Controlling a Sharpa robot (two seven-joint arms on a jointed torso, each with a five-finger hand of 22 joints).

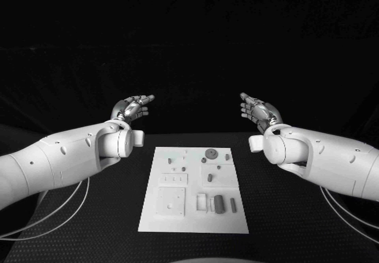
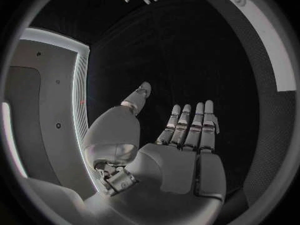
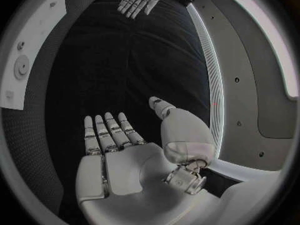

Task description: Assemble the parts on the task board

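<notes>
From the head view, your left hand (image 1: 132,108) and right hand (image 1: 259,112) hover empty, fingers apart, beyond the task board (image 1: 193,190) at the table's (image 1: 292,219) middle. The parts (image 1: 219,204) lie spread across the board: small, stiff, likely light and slick, so pinch them across their sides. Both wrist views confirm flat, bare palms.

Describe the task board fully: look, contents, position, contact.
The task board is a flat white rectangular plate lying on the black table, between and below the raised arms. Small grey parts lie on it, with a round one near the far end. The left hand and right hand hover beyond it, not touching.
</notes>
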